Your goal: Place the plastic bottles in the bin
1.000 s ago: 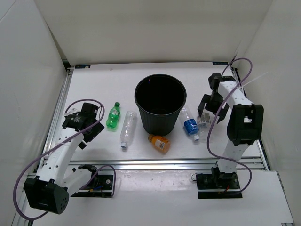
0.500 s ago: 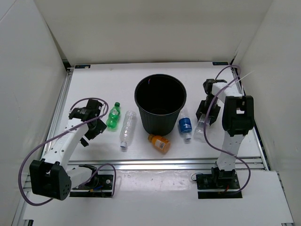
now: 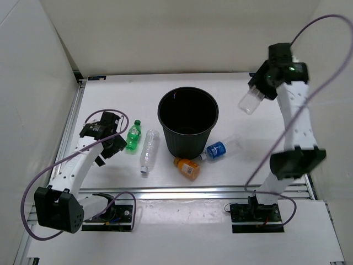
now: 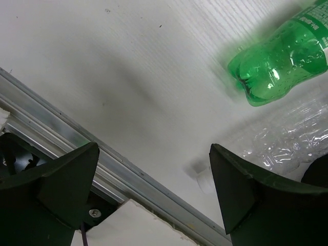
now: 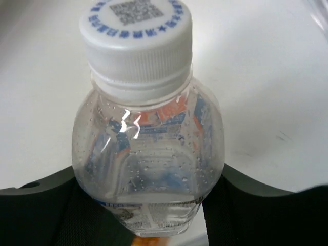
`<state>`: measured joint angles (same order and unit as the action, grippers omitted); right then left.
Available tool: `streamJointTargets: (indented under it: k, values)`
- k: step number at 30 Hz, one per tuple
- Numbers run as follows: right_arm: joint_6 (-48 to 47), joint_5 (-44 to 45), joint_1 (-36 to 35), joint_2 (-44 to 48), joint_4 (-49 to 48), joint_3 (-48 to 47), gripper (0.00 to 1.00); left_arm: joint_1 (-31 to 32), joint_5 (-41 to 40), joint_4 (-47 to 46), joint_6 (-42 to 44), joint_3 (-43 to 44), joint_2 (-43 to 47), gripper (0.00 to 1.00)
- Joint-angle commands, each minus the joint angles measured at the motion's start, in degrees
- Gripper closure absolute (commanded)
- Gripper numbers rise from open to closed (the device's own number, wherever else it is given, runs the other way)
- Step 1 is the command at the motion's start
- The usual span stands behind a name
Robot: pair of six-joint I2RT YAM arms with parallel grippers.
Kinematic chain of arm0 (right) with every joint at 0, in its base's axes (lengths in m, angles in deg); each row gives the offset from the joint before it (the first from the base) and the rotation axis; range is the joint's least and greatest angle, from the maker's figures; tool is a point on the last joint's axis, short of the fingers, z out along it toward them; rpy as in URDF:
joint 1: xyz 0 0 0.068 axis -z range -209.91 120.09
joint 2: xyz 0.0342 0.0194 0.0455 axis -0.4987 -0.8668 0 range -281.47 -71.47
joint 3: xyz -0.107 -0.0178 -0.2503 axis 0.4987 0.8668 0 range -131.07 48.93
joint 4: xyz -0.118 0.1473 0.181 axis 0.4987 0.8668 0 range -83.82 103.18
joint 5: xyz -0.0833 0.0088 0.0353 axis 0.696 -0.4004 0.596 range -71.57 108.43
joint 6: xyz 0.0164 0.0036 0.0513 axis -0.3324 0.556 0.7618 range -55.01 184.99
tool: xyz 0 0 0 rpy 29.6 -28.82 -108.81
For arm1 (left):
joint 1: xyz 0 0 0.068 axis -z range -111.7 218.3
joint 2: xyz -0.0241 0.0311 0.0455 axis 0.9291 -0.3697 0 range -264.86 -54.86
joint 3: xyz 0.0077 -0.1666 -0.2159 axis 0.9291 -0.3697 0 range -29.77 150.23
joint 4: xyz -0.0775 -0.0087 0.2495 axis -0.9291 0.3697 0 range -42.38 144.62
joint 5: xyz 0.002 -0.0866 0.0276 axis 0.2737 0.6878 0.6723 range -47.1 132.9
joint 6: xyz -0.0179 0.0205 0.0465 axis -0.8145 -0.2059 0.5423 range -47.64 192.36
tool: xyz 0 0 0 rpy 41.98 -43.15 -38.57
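Observation:
My right gripper (image 3: 263, 86) is raised high at the right of the black bin (image 3: 187, 122) and is shut on the small clear white-labelled bottle (image 3: 249, 101) (image 5: 146, 128), cap pointing back toward the wrist. On the table lie the green bottle (image 3: 132, 137) (image 4: 279, 61), the long clear bottle (image 3: 149, 150) (image 4: 287, 138), the short orange bottle (image 3: 186, 167) and the blue-labelled clear bottle (image 3: 219, 149). My left gripper (image 3: 110, 144) (image 4: 154, 195) stands open just left of the green bottle, with nothing between its fingers.
An aluminium rail (image 3: 193, 192) (image 4: 77, 138) runs along the table's near edge. White walls close in the left, back and right sides. The arm bases (image 3: 113, 211) sit below the rail.
My right gripper shut on the small clear bottle and lifted it up and back from the table. The blue-labelled bottle rolled to lie slanted. My left gripper crept toward the green bottle.

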<state>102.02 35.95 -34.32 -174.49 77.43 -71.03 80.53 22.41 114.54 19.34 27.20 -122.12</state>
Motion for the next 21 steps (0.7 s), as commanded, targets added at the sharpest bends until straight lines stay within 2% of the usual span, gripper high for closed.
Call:
streamJointTargets:
  k: [1,4,7,11,13,14,15,16,21]
  values:
    - [-3.0,-17.9,-0.8,14.8,-11.3,0.1,0.54,0.3,0.4,-1.9,1.3,2.2,-1.3,0.00]
    - [-4.6,-26.5,-4.3,16.5,-21.0,-0.2,0.55,0.3,0.4,-2.5,1.2,3.2,-3.3,0.00]
    - [-7.7,-31.0,-9.6,12.0,-21.8,-6.8,0.57,0.3,0.4,-3.2,1.2,4.6,-4.8,0.00]
    - [-10.0,-32.9,-15.9,8.9,-19.9,-7.3,0.54,0.3,1.2,-4.9,2.3,6.4,-8.1,0.00]
    - [-10.7,-33.8,-19.2,8.4,-19.4,-5.5,0.40,0.3,2.7,-6.4,3.4,7.1,-8.8,0.00]
    - [-10.7,-33.8,-21.6,7.7,-18.7,-4.9,0.27,0.3,3.3,-7.6,4.0,7.7,-8.8,0.00]
    - [-10.7,-32.0,-22.7,7.7,-17.6,-4.9,0.00,0.3,3.4,-8.1,4.0,7.7,-8.8,0.00]
    - [-10.7,-28.2,-23.4,7.1,-16.8,-4.9,0.00,0.3,3.4,-8.6,4.0,8.3,-8.8,0.00]
    - [-11.9,-22.0,-24.2,10.3,-14.8,-5.5,0.00,0.3,6.0,-14.4,9.1,7.7,-8.2,0.00]
